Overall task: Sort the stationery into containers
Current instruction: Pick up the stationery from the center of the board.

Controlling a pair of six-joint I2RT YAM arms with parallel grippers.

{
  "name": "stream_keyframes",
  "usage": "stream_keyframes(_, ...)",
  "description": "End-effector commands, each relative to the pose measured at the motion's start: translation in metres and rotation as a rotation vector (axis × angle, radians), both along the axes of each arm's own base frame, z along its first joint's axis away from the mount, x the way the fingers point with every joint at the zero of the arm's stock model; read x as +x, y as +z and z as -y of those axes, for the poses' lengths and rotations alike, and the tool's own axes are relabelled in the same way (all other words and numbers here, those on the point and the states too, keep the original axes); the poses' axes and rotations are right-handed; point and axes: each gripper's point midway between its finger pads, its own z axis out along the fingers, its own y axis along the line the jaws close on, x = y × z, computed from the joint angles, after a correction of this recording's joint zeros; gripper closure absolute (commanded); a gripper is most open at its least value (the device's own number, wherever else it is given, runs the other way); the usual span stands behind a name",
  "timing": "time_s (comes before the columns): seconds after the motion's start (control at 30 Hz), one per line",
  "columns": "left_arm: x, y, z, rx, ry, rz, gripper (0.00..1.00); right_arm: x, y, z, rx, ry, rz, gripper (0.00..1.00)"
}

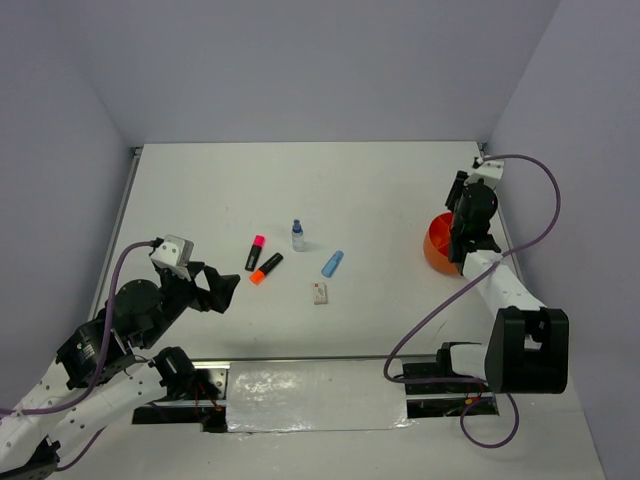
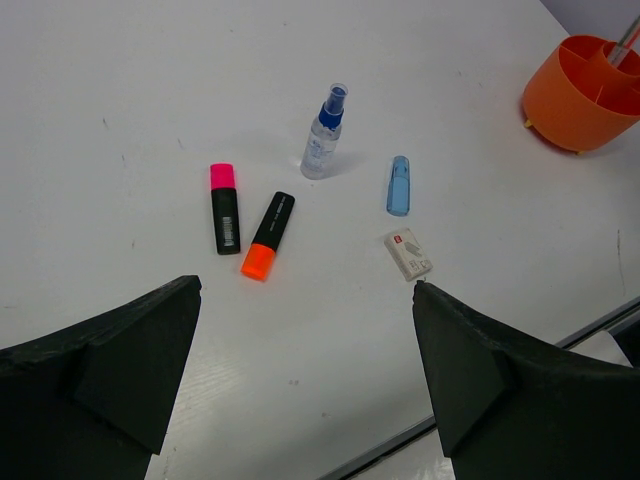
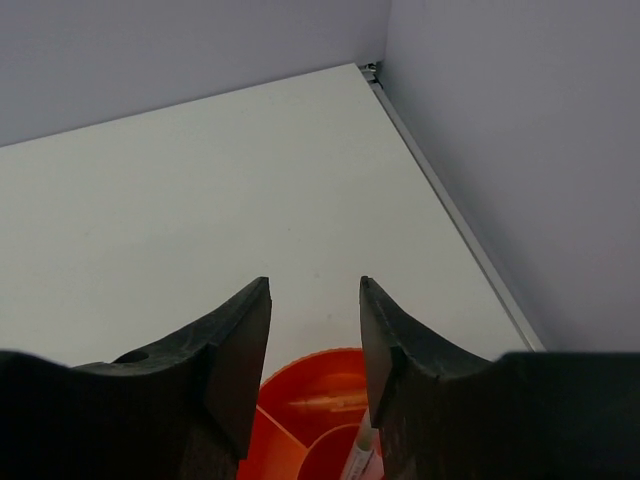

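Beneath my right gripper [image 3: 313, 300]: orange bowl [image 3: 300, 385], pen [image 3: 360, 455] inside.
Jaws: part-open, empty.
Risk: finger snagging pen as I lift.

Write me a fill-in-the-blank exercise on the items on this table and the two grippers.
1. The divided bowl beneath the right gripper is coloured ____.
2. The spray bottle stands upright and has a ____ cap.
3. The highlighter lying nearer the white eraser has a cap coloured ____.
4. The left gripper holds nothing; its jaws stand wide ____.

Missing words: orange; blue; orange; open.
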Motion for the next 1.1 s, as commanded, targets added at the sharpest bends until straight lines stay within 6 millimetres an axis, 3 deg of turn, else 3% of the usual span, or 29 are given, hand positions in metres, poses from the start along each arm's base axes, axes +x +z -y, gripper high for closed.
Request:
stream_keyframes(0.0,0.004,0.009,0.001,-0.02,0.01,0.032,0.01,0.006,0.04,-0.024,0.007,0.095,0.092,0.52)
stream_keyframes(0.03,0.004,0.009,0.001,-0.02,0.011,0.032,0.01,0.009,0.043,-0.055,0.008,0.186,0.081,0.51)
stream_keyframes(0.1,0.006,0.009,-0.001,-0.02,0.027,0.031,0.01,0.012,0.039,-0.088,0.027,0.254,0.012,0.47)
stream_keyframes(0.13,0.006,0.009,-0.002,-0.017,0.031,0.026,0.01,0.009,0.037,-0.117,0.084,0.284,-0.064,0.39)
stream_keyframes(0.2,0.008,0.008,-0.004,-0.014,0.053,0.021,0.01,0.006,0.029,-0.136,0.14,0.247,-0.158,0.33)
stream_keyframes(0.23,0.008,0.007,-0.006,-0.013,0.063,0.018,0.01,-0.009,0.006,-0.144,0.155,0.222,-0.267,0.33)
stream_keyframes(0.27,0.009,0.007,-0.007,-0.011,0.073,0.014,0.01,-0.021,-0.002,-0.172,0.176,0.256,-0.297,0.33)
stream_keyframes(0.3,0.01,0.006,-0.01,-0.01,0.089,0.012,0.01,-0.031,-0.012,-0.184,0.232,0.229,-0.315,0.32)
stream_keyframes(0.33,0.01,0.005,-0.01,-0.008,0.093,0.01,0.01,-0.041,-0.019,-0.184,0.221,0.169,-0.329,0.31)
stream_keyframes(0.37,0.011,0.005,-0.009,-0.005,0.092,0.009,0.01,-0.053,-0.025,-0.208,0.233,0.193,-0.342,0.12)
stream_keyframes(0.43,0.012,0.002,-0.006,0.005,0.08,0.0,0.01,-0.062,-0.039,-0.224,0.294,0.144,-0.351,0.09)
stream_keyframes(0.47,0.012,0.002,-0.005,0.009,0.078,-0.003,0.01,-0.066,-0.056,-0.24,0.329,0.131,-0.381,0.08)
stream_keyframes(0.53,0.013,-0.001,-0.002,0.021,0.072,-0.015,0.01,-0.07,-0.069,-0.254,0.337,0.111,-0.436,0.08)
stream_keyframes(0.57,0.013,-0.001,-0.003,0.021,0.076,-0.017,0.01,-0.072,-0.088,-0.264,0.339,0.063,-0.463,0.08)
stream_keyframes(0.6,0.013,-0.001,-0.002,0.022,0.074,-0.018,0.01,-0.068,-0.085,-0.272,0.345,0.05,-0.458,0.08)
stream_keyframes(0.67,0.013,-0.002,-0.002,0.022,0.074,-0.018,0.01,-0.072,-0.11,-0.279,0.329,-0.001,-0.514,0.07)
stream_keyframes(0.7,0.013,-0.001,-0.003,0.02,0.072,-0.016,0.01,-0.072,-0.11,-0.289,0.337,0.009,-0.514,0.07)
stream_keyframes(0.83,0.011,0.001,-0.003,0.009,0.066,-0.007,0.01,-0.067,-0.13,-0.305,0.359,0.019,-0.537,0.09)
stream_keyframes(1.07,0.01,0.002,-0.002,0.007,0.059,-0.004,0.01,-0.059,-0.161,-0.317,0.331,-0.023,-0.59,0.16)
